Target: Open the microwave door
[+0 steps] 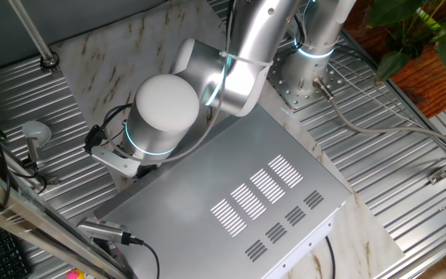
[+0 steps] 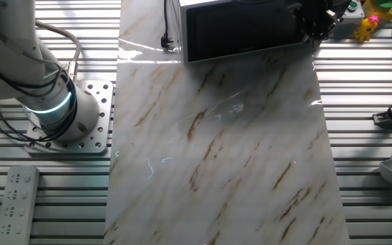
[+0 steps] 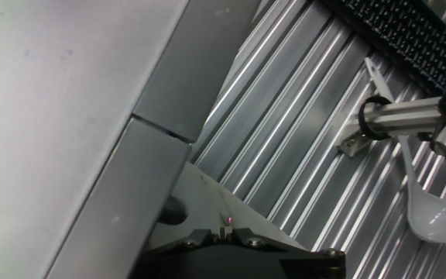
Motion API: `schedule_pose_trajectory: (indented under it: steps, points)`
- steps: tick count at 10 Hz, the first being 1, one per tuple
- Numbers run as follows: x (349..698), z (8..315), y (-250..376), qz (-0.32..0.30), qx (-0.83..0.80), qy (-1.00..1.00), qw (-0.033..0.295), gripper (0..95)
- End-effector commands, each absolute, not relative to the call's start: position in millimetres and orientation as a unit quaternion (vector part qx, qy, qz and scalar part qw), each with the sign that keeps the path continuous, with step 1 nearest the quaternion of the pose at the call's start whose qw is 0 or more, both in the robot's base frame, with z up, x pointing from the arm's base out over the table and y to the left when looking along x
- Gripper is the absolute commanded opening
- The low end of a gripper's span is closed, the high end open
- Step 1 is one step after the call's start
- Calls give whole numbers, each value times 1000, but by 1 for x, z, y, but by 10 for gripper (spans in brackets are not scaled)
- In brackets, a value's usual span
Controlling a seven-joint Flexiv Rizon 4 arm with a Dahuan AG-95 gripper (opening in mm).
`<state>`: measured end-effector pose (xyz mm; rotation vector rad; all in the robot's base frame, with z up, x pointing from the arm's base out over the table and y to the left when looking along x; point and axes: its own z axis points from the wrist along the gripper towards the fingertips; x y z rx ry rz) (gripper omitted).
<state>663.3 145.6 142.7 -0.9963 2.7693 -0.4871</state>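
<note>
Honestly can't tell from the fixed views if my claw (image 2: 316, 24) is wide or pinched; it's just a dark blob at the right edge of the microwave door (image 2: 240, 28) in the other fixed view, and my own wrist hides it from the first camera. Hand view shows my black fingers at the bottom, tips together. The microwave (image 1: 238, 205) sits on a marble-look sheet (image 2: 223, 150) laid over the ribbed metal table (image 1: 409, 155). A white spoon (image 3: 428, 209) lies nearby; plant leaves (image 1: 416, 27) peek in at the corner.
</note>
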Motion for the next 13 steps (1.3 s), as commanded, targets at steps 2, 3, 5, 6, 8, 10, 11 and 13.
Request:
schedule_pose_trajectory:
  steps: [2, 3, 5, 6, 8, 10, 11, 13]
  points:
    - [654, 133, 160, -161, -330, 927, 80, 0]
    - [654, 133, 160, -162, -330, 926, 81, 0]
    - [654, 133, 160, -166, -329, 926, 80, 0]
    - [654, 133, 160, -161, -328, 927, 82, 0]
    - [654, 133, 160, -167, -328, 926, 86, 0]
    - [654, 133, 160, -165, -330, 926, 84, 0]
    - [654, 133, 160, -163, -330, 926, 84, 0]
    - [654, 133, 160, -170, -331, 924, 85, 0]
